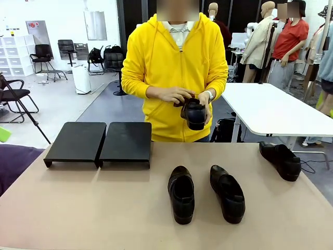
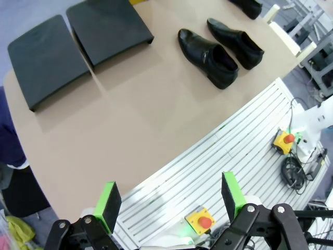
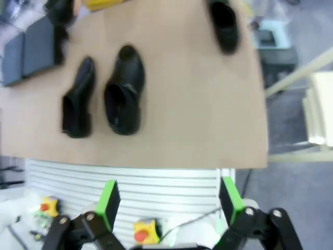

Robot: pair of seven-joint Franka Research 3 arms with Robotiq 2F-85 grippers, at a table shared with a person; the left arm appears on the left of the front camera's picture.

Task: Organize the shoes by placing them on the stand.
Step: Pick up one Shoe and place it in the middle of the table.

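Note:
The stand (image 1: 98,143) is two bare black panels side by side at the table's far left. Two black shoes (image 1: 181,194) (image 1: 227,192) lie side by side in the middle, toes away from me. A third shoe (image 1: 281,160) lies near the far right edge. The person in a yellow hoodie holds another shoe (image 1: 193,112) in both hands above the far edge. My left gripper (image 2: 169,200) hangs open, high over the near table edge, with the stand (image 2: 78,47) and the shoe pair (image 2: 208,57) far beyond it. My right gripper (image 3: 169,200) is open too, well back from the pair (image 3: 125,88).
A white ribbed base plate (image 2: 218,172) with yellow emergency-stop boxes (image 2: 201,221) lies below both grippers. A white table (image 1: 276,107) stands behind on the right. Bare tabletop (image 1: 93,203) stretches between the stand and the near edge.

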